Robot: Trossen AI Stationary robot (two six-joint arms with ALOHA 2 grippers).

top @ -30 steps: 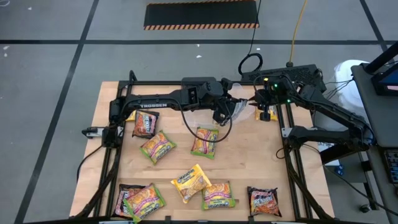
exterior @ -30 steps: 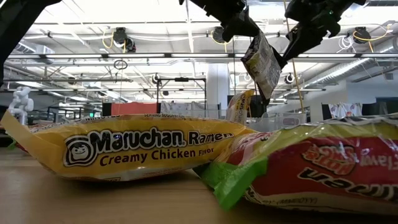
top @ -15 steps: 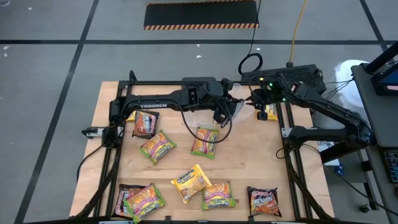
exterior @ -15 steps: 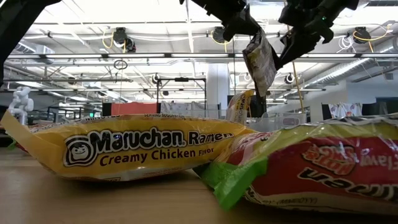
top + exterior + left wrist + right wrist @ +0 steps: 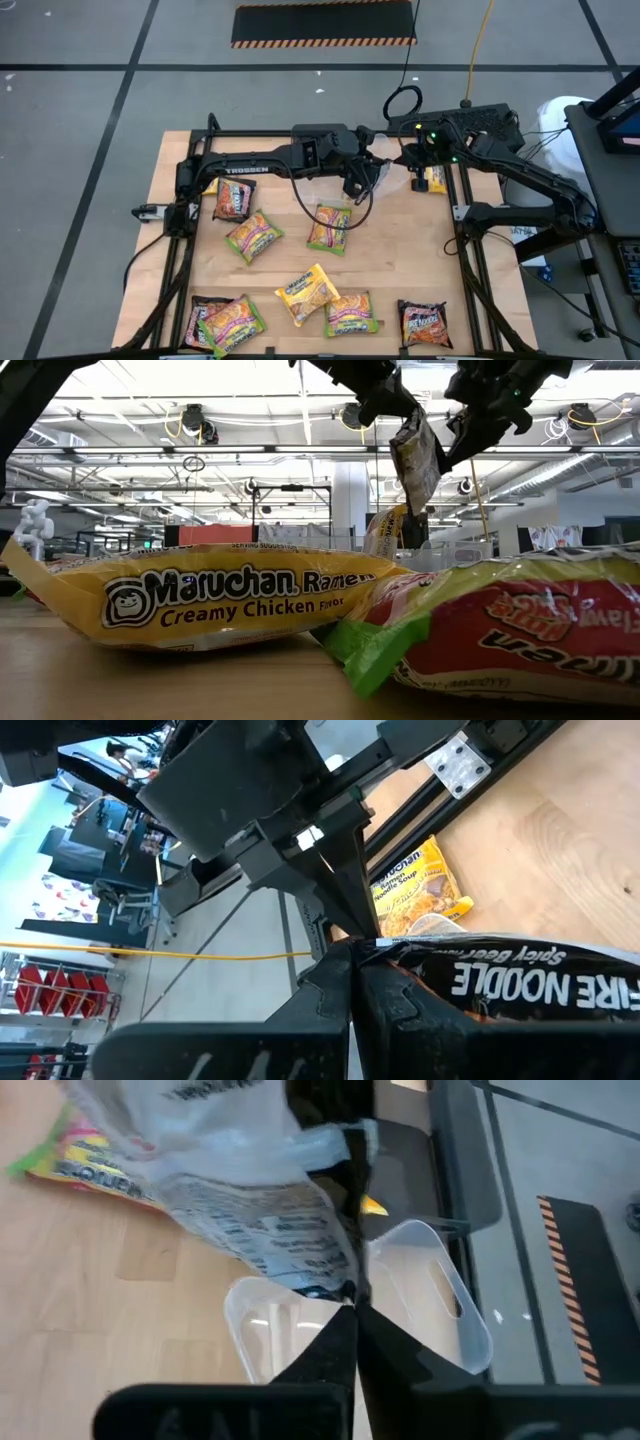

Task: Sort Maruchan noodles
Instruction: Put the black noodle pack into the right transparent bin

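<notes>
High view: handover in progress at the back of the table (image 5: 480,290). Left gripper (image 5: 362,180) is clamped on a dark spicy-beef packet (image 5: 375,176); right gripper (image 5: 405,163) is pinched onto the packet's far edge, at roughly 2 o'clock from the left one. To do this well, I'd confirm the right pinch is on film, not just air, before the left lets go, then release the left slowly and keep the packet hanging clear of the tubs. The other packets lie on the board from 5 to 8 o'clock of the left gripper; the nearest, green-edged one (image 5: 329,227) is at 7 o'clock. A yellow packet (image 5: 432,180) sits just beside the right gripper at 4 o'clock.

Low view: the packet (image 5: 418,460) hangs in the air, tilted, top corner in the left gripper (image 5: 398,407), with the right gripper (image 5: 450,448) meeting its edge at 4 o'clock. A creamy chicken packet (image 5: 220,600) and a red, green-edged packet (image 5: 500,630) lie flat in the foreground, well apart from both grippers.

Left wrist view: fingers closed on the packet's seam (image 5: 500,982), print reading "FIRE NOODLE". The yellow packet (image 5: 420,900) lies on the board beyond.

Right wrist view: fingers shut; the packet's nutrition-label side (image 5: 280,1230) is touching them, directly above. Clear tubs (image 5: 420,1310) sit below it, so I'd judge the drop point is close.
</notes>
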